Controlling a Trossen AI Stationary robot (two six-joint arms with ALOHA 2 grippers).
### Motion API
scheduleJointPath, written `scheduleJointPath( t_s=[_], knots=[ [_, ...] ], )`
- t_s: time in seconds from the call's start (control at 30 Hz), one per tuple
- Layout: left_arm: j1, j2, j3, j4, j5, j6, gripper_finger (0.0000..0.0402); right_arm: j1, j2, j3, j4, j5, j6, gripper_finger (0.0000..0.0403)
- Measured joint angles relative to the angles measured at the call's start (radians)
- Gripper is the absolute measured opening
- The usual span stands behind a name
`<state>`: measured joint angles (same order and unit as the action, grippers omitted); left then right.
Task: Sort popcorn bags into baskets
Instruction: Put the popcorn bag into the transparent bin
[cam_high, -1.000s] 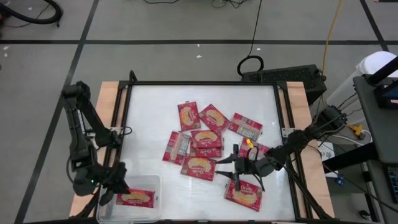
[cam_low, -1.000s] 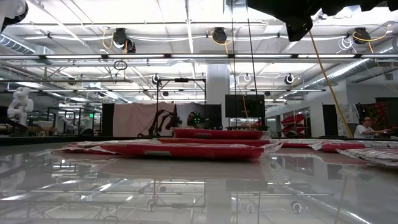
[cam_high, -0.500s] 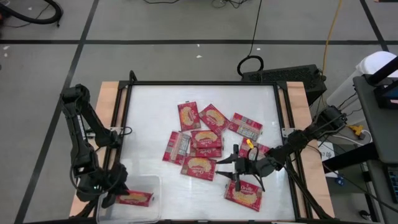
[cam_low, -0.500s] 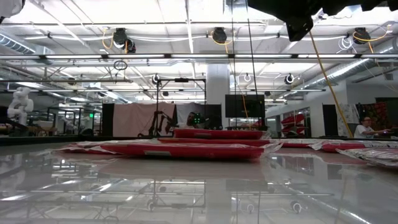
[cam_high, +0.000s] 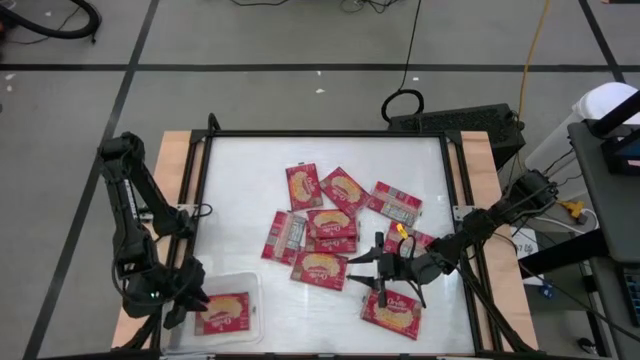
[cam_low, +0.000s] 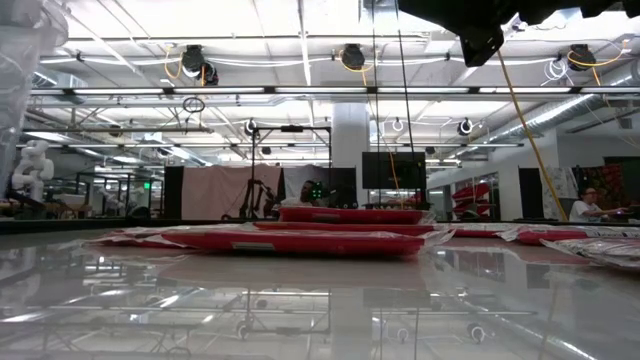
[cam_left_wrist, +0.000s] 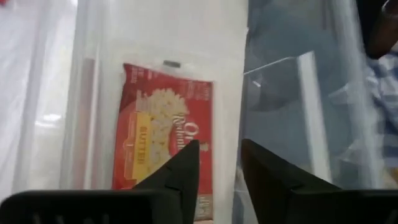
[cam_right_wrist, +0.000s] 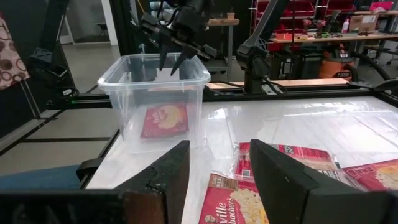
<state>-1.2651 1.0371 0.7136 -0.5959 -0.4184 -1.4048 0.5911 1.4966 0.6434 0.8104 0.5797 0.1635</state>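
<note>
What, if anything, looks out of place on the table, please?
Nothing is spilled or damaged. The clear tub sits slightly askew at the corner of the table, and several loose popcorn bags overlap in a heap.

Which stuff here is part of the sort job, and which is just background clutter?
Job:
- popcorn bags loose on the table
- one bag in the clear tub
- left gripper, right gripper

Lying about:
- black cable on the floor
- yellow cable

The glossy white surface (cam_high: 240, 170) carries a loose cluster of red popcorn bags (cam_high: 330, 228) around its centre (several overlapping), one more bag (cam_high: 391, 310) toward five o'clock, and a clear basket (cam_high: 250, 325) at seven o'clock.
</note>
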Motion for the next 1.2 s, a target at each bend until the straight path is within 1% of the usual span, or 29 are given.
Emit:
scheduleJointPath(
  t_s=[0.1,0.27,0.3,0.4,0.5,0.6,0.7,0.77,0.9,1.0,1.1,1.2],
  knots=[
    [0.031,-0.044,0.0,-0.005,-0.001,0.043,0.0135,0.0,0.0,0.0,0.0,0.0,0.0,0.0162],
    [0.073,-0.129,0.0,0.047,-0.001,0.183,0.0135,-0.002,0.0,0.0,0.0,0.001,0.009,0.0162],
    [0.079,-0.146,0.0,0.056,-0.001,0.214,0.0135,-0.002,0.0,0.0,0.0,0.007,0.012,0.0162],
    [0.099,-0.193,0.0,0.069,-0.005,0.307,0.0136,-0.003,0.002,0.0,0.001,0.07,0.033,0.0162],
    [0.127,-0.229,0.0,0.051,-0.041,0.404,0.0136,-0.018,0.008,0.0,-0.002,0.105,0.04,0.0162],
    [0.17,-0.253,0.0,0.055,-0.096,0.53,0.0136,-0.048,0.008,0.0,0.001,0.104,0.082,0.0162],
    [0.226,-0.274,0.0,0.098,-0.144,0.674,0.0136,-0.079,0.008,0.017,-0.013,0.104,0.094,0.0162],
    [0.269,-0.287,0.0,0.12,-0.184,0.764,0.0136,-0.1,0.008,0.054,-0.083,0.103,0.094,0.0162],
    [0.36,-0.295,0.0,0.157,-0.27,0.932,0.0136,-0.157,0.012,0.156,-0.338,0.1,0.1,0.0162],
    [0.426,-0.292,0.0,0.17,-0.356,1.002,0.0136,-0.206,0.025,0.228,-0.523,0.091,0.111,0.0162],
    [0.487,-0.279,0.0,0.186,-0.459,1.027,0.0136,-0.255,0.034,0.259,-0.652,-0.013,0.11,0.0162],
    [0.544,-0.253,0.0,0.189,-0.526,1.032,0.0136,-0.286,0.034,0.259,-0.776,-0.091,0.085,0.0162]
  ],
)
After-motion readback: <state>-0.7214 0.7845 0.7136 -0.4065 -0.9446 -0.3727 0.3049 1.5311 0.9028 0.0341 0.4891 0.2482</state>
